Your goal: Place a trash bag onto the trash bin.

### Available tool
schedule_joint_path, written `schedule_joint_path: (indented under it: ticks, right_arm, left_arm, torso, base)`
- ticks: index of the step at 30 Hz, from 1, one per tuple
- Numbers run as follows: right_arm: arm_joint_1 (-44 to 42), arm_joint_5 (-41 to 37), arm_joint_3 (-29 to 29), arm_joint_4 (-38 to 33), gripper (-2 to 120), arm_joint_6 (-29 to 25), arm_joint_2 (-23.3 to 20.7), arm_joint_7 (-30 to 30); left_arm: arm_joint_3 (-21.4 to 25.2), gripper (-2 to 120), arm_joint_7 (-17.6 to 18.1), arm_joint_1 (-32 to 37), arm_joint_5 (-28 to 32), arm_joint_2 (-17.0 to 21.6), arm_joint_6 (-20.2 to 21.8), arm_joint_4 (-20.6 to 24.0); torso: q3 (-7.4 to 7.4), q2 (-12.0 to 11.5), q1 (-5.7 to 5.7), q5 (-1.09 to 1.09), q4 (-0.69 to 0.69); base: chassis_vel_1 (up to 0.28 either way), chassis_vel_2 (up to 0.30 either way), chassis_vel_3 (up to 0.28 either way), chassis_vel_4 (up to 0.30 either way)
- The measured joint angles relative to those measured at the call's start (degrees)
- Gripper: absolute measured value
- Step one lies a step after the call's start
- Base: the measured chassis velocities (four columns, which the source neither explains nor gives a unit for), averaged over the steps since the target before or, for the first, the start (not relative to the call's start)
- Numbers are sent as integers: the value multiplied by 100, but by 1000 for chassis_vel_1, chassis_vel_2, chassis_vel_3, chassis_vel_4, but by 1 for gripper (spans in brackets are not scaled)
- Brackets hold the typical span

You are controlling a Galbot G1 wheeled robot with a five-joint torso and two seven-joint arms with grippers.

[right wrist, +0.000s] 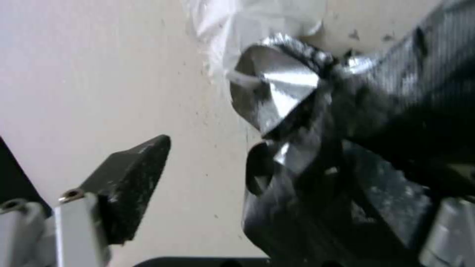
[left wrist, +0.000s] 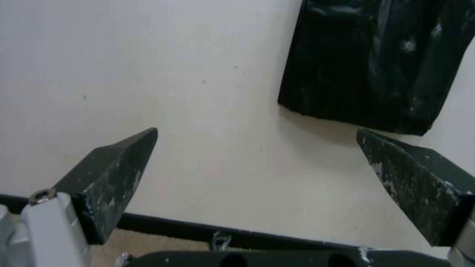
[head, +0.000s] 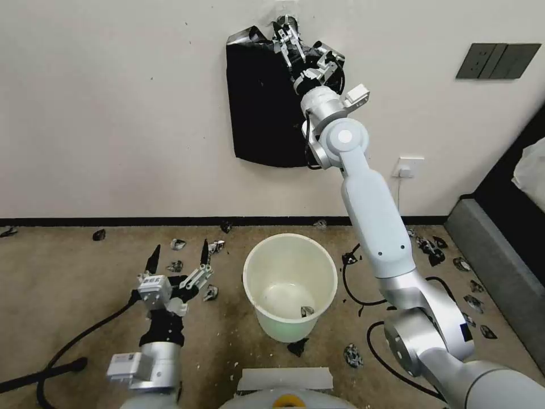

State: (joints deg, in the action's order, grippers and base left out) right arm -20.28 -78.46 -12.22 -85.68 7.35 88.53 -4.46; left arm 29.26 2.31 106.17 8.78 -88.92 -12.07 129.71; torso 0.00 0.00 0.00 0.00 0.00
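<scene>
**Right arm raised to the bags on the wall; bin waiting on the floor**

Head view: The right gripper is seen stretched up to the wall, at the top edge of a flat black bundle of bags that hangs there. Whether its fingers are spread or pinching plastic cannot be told from here. The left gripper is held low over the carpet, fingers spread, nothing between them. The trash bin stands upright just to the right of the left gripper and well below the right one. Its rim is bare and a small dark scrap lies inside. Black plastic scraps are scattered on the carpet around it.

Left wrist view: The left gripper is shown with both fingers wide apart. Beyond them the wall is seen, with the lower corner of the bundle hanging ahead of one fingertip.

Right wrist view: The right gripper is shown with one finger standing free against the wall. Crinkled, glossy black plastic of a trash bag is bunched over the other side and hides the second finger. Whether the plastic is pinched cannot be told.
</scene>
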Motion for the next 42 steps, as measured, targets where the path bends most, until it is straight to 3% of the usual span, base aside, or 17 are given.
schedule_joint_path:
  ticks: [24,33,42]
  right_arm:
    - [57,56,-18,184,1,-92,-8,279]
    - [-227,217,196,-101,0,-322,-269,761]
    - [-1073,252,511,-1104,0,-419,-692,871]
  left_arm:
    - [-23,100,17,20,-10,3,-24,-20]
    - [-14,100,26,32,-5,10,-43,-9]
    - [-47,100,22,46,14,-17,-82,-14]
  torso:
    - [0,0,0,0,0]
    - [0,0,0,0,0]
    - [0,1,0,1,0]
  base:
    - [0,0,0,0]
    - [0,0,0,0]
    - [0,0,0,0]
